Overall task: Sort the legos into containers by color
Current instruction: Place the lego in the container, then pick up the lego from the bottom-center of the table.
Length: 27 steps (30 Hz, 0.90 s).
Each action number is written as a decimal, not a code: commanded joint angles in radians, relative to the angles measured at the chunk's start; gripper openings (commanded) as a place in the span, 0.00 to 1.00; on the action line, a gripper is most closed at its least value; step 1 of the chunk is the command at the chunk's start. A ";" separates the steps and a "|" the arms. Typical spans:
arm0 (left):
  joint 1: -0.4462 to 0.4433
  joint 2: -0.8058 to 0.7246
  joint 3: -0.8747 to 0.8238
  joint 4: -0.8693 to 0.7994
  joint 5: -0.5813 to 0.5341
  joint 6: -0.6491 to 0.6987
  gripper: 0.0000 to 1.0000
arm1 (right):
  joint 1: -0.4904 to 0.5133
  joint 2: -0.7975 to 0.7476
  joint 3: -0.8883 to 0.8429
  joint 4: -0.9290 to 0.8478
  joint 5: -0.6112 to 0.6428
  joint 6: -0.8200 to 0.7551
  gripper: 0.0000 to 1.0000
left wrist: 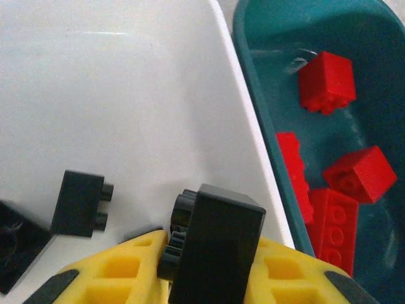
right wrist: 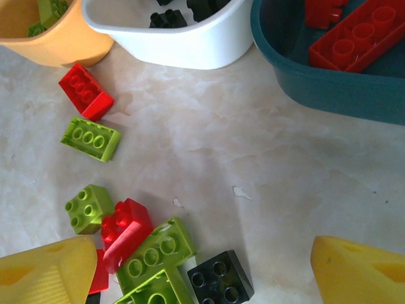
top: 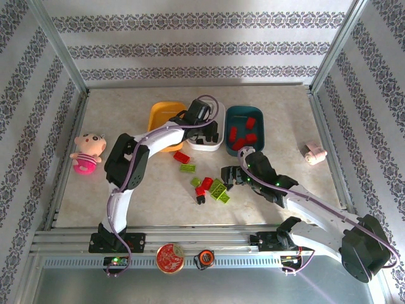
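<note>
Seen from above, a pale table (top: 285,114) had two robot arms bolted at its near edge. Three shallow bins stood side by side toward the far middle: an orange bin (top: 163,117), a white bin (top: 212,147) and a teal bin (top: 243,113).

The left gripper (top: 207,134) reached down into the white bin. In its wrist camera, its yellow fingers (left wrist: 120,272) were nearly closed, pressing on both sides of a small black brick (left wrist: 218,234) that was held just above the bin's white floor. A second black brick (left wrist: 79,202) lay on that floor to the left. Just beside, the teal bin held several red bricks (left wrist: 326,81).

The right gripper (top: 231,176) hovered low over the table in front of the bins, with its two yellow fingers (right wrist: 44,272) spread wide and nothing between them. Below it, loose bricks (top: 212,188) lay scattered on the table. A red one (right wrist: 85,92) and a lime green one (right wrist: 90,138) sat near the orange bin. A cluster of green and red pieces (right wrist: 136,244) lay close to the gripper, with one black piece (right wrist: 220,278) just beside them. Green bricks (right wrist: 47,16) showed inside the orange bin.

A pink doll (top: 85,152) lay at the table's left side, and a round red tin (top: 170,258) sat at the near edge between the arm bases
</note>
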 commanded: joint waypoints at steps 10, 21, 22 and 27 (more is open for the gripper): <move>0.017 -0.107 -0.022 0.042 0.074 -0.062 0.69 | 0.019 -0.050 -0.020 -0.015 -0.025 0.028 0.88; 0.016 -0.742 -0.702 0.285 0.073 -0.170 0.82 | 0.183 0.015 0.036 -0.019 -0.036 0.043 0.88; 0.016 -0.807 -0.756 0.280 0.063 -0.177 0.84 | 0.209 0.034 0.042 -0.017 -0.041 0.045 0.88; 0.017 -1.108 -0.969 0.190 0.028 -0.199 0.94 | 0.360 0.171 0.103 -0.038 -0.043 0.038 0.84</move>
